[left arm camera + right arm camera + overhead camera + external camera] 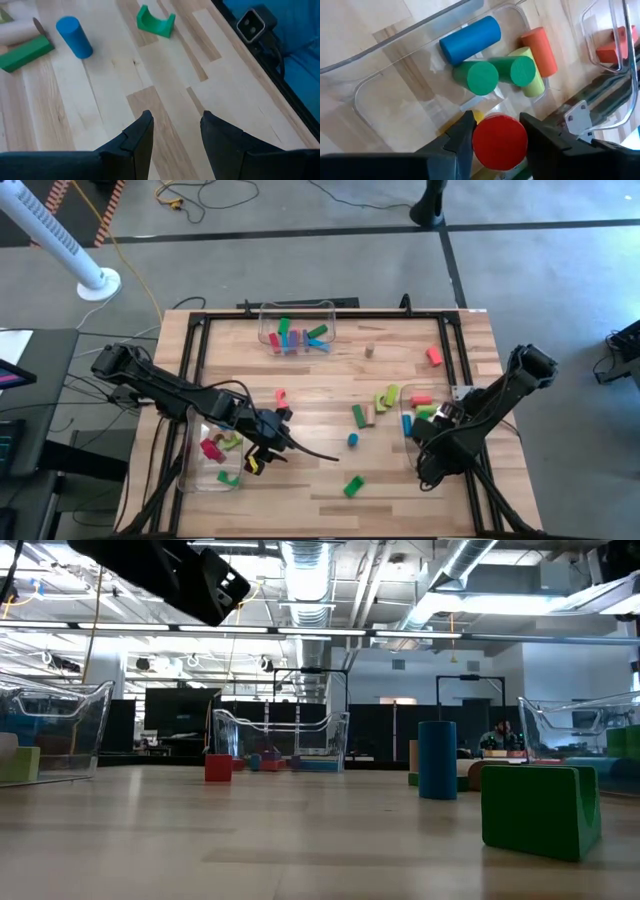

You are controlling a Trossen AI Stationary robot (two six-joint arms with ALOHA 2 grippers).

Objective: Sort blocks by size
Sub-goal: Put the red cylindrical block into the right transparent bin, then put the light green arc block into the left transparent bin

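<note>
Right claw (495, 131) gripping red cylinder (499, 140), above bin (370, 85)

left gripper (172, 132): raised, fingers parted, nothing between | right gripper (495, 132): pointing down, fingers clamping a cylinder

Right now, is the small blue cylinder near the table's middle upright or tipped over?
Upright. The blue cylinder stands on its end in the low view; from above, only its round top shows.

Bare surface (165, 115) lies open ahead of the left pincer (176, 131); a blue cylinder (74, 36) and green arch (156, 21) stand farther on.
</note>
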